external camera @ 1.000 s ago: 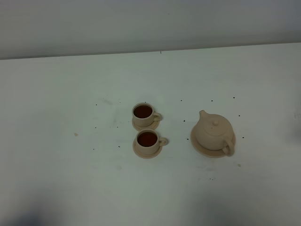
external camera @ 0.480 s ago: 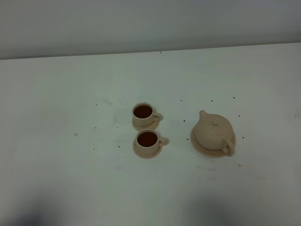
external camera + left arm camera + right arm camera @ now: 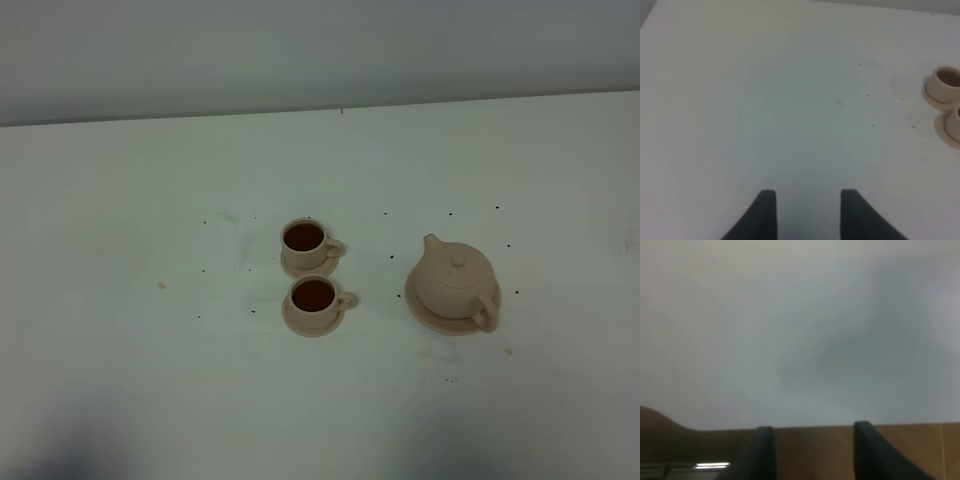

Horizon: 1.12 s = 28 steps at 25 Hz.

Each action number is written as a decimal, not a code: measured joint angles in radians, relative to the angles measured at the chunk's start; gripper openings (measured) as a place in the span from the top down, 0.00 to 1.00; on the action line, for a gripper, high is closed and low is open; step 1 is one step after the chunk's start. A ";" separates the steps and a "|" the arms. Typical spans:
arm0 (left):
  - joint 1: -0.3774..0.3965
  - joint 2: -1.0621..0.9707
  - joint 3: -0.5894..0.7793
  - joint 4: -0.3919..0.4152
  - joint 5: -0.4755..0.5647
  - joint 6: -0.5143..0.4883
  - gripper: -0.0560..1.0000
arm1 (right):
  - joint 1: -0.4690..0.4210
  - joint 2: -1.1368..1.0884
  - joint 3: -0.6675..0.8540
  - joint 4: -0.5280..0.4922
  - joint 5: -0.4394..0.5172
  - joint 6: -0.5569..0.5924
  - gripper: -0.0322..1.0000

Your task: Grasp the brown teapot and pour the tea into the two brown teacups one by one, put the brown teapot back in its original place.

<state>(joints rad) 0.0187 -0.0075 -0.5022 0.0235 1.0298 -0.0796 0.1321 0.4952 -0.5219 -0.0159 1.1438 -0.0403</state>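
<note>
The pale tan teapot [image 3: 456,280] stands upright on its flat round plate [image 3: 432,318] at the right of the table. Two tan teacups on saucers stand one behind the other at the middle, the far one [image 3: 306,240] and the near one [image 3: 315,298], both holding dark tea. The far cup [image 3: 946,82] and the edge of the near saucer [image 3: 949,127] show in the left wrist view. My left gripper [image 3: 807,196] is open and empty over bare table, far from the cups. My right gripper [image 3: 812,434] is open and empty by the table's edge. Neither arm shows in the exterior high view.
The white table [image 3: 150,200] carries small dark specks. A grey wall [image 3: 300,50] runs behind its far edge. In the right wrist view a brown floor [image 3: 815,450] shows beyond the table's edge.
</note>
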 joint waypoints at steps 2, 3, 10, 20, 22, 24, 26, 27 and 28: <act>0.000 0.000 0.000 0.000 0.000 0.000 0.64 | 0.000 -0.014 0.007 0.016 -0.020 -0.019 0.61; 0.000 0.000 0.000 0.000 0.000 0.000 0.64 | 0.000 -0.022 0.017 0.026 -0.042 -0.030 0.61; 0.000 0.000 0.000 0.000 0.000 0.000 0.64 | 0.000 -0.031 0.031 0.048 -0.068 -0.048 0.61; 0.000 0.000 0.000 0.000 0.000 0.000 0.64 | -0.033 -0.055 0.031 0.038 -0.069 -0.031 0.61; 0.000 0.000 0.000 0.000 0.000 0.000 0.64 | -0.059 -0.084 0.031 0.029 -0.072 -0.026 0.61; 0.000 0.000 0.000 0.000 0.000 0.000 0.64 | -0.086 -0.123 0.032 0.027 -0.072 -0.024 0.61; 0.000 0.000 0.000 0.000 0.000 0.000 0.64 | -0.107 -0.177 0.033 0.027 -0.073 -0.024 0.61; 0.000 0.000 0.000 0.000 0.000 0.000 0.64 | -0.116 -0.200 0.034 0.028 -0.073 -0.024 0.61; 0.000 0.000 0.000 0.000 0.000 0.000 0.64 | -0.123 -0.230 0.034 0.028 -0.074 -0.024 0.61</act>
<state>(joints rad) 0.0187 -0.0075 -0.5022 0.0235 1.0298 -0.0796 0.0095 0.2654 -0.4881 0.0122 1.0701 -0.0643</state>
